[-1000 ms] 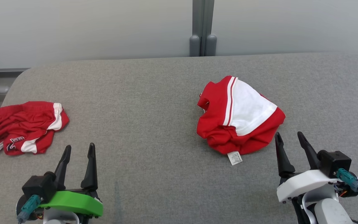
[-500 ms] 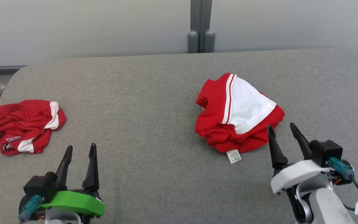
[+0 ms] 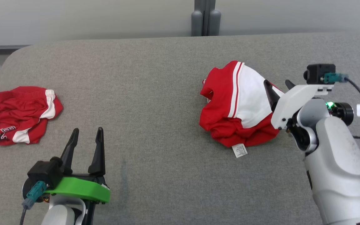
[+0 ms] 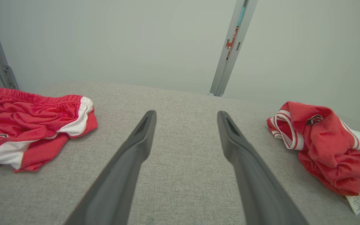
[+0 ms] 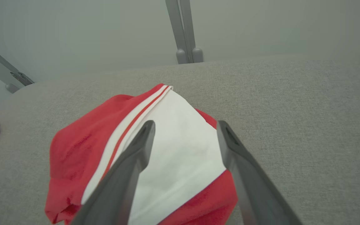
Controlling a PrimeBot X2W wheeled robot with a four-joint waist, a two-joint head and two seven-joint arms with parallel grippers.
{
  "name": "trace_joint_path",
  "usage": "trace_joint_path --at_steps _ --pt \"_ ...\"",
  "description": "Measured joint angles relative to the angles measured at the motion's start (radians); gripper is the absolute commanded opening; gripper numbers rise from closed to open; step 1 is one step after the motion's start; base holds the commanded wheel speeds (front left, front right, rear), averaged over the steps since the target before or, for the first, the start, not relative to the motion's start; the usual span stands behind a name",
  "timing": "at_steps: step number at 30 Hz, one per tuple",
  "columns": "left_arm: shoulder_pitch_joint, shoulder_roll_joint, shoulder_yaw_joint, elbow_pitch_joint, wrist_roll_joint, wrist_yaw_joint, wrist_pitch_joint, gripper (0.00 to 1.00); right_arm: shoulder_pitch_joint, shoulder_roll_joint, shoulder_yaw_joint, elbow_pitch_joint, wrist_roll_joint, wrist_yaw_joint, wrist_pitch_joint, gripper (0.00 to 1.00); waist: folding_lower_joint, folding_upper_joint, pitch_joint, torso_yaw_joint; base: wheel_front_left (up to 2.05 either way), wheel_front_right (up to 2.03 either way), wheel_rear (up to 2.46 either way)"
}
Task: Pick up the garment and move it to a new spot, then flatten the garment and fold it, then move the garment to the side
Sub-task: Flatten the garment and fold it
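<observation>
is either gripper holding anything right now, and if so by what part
Nothing is held. The right gripper is open, pointed at the white panel of the red-and-white garment; the left gripper is open over the bare table.

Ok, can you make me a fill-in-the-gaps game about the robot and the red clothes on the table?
1. The right pincer hovers above the garment's ____ patch.
2. The left pincer is ____, not shut, and holds nothing.
3. The shorts lie on the robot's ____ side.
4. Both lots of clothes rest on a ____ table.

Missing words: white, open, left, grey.
</observation>
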Motion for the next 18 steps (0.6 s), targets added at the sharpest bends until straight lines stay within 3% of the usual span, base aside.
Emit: trace_joint_path --at_steps 10,18 --pt "-0.081 0.015 -0.030 -0.053 -0.016 0.000 0.000 1.00 -0.301 -0.081 -0.016 0.209 0.030 0.000 0.181 1.00 0.0000 0.0000 0.114 0.046 0.00 0.00 0.00" --pt "-0.118 0.015 -0.052 -0.069 -0.025 0.000 0.000 1.00 -0.432 -0.098 -0.004 0.317 0.062 0.000 0.235 1.00 0.0000 0.0000 0.197 0.106 0.00 0.00 0.00"
